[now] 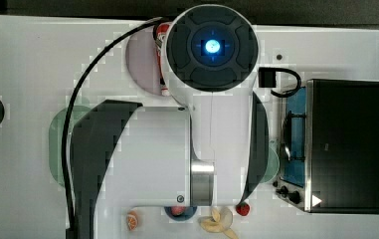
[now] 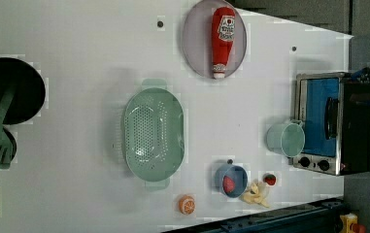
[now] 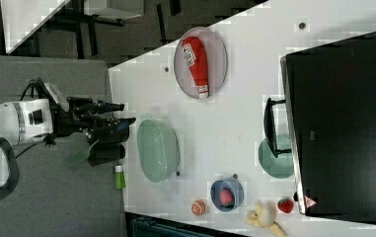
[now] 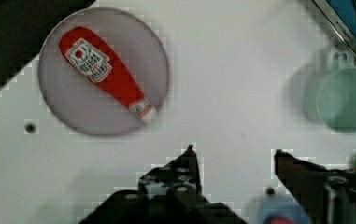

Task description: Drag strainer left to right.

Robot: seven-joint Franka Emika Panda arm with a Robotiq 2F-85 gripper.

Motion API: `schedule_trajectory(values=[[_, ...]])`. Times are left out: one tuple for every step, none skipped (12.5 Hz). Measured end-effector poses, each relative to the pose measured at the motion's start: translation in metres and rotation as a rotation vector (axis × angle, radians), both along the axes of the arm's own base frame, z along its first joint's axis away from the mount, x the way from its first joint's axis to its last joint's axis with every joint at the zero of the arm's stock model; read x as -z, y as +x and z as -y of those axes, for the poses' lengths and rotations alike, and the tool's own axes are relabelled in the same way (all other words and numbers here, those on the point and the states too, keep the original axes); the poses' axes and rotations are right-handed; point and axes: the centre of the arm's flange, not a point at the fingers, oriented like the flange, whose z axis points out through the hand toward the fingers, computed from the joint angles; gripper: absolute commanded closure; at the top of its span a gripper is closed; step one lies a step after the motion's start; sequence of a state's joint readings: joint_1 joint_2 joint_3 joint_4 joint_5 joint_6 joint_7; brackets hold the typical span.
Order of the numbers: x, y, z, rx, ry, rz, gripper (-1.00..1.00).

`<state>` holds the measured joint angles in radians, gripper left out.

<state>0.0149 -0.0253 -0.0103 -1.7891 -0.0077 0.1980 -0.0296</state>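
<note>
The pale green oval plastic strainer (image 2: pixel 154 134) sits beside the round grey plate (image 2: pixel 214 39). The black gripper (image 4: pixel 234 156) has its fingers apart, holding nothing.

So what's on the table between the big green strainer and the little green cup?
Nothing. In the left view, bare white table separates the strainer from the cup.

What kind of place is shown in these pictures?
Probably a robot lab's mock kitchen: a white table holding a toy-like toaster oven, a ketchup bottle on a plate, and a green strainer.
</note>
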Motion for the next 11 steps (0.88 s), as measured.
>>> schedule_trajectory(values=[[0.004, -0.029, 0.003, 0.01, 0.001, -0.07, -0.6], [0.001, -0.066, 0.01, 0.031, -0.005, -0.128, -0.82], [-0.019, -0.093, 0.019, 0.068, 0.004, -0.117, -1.0], [-0.05, -0.11, 0.025, 0.097, 0.015, -0.06, -1.0], [-0.083, -0.121, 0.026, 0.109, 0.016, 0.017, -1.0], [-0.112, -0.13, 0.022, 0.107, 0.024, 0.081, -1.0], [-0.132, -0.136, 0.013, 0.094, 0.022, 0.124, -1.0], [-0.14, -0.135, -0.003, 0.07, 0.004, 0.143, -1.0], [-0.136, -0.129, -0.025, 0.059, -0.01, 0.147, -1.0], [-0.121, -0.118, -0.05, 0.056, -0.021, 0.135, -1.0], [-0.096, -0.105, -0.081, 0.047, -0.034, 0.081, -1.0]])
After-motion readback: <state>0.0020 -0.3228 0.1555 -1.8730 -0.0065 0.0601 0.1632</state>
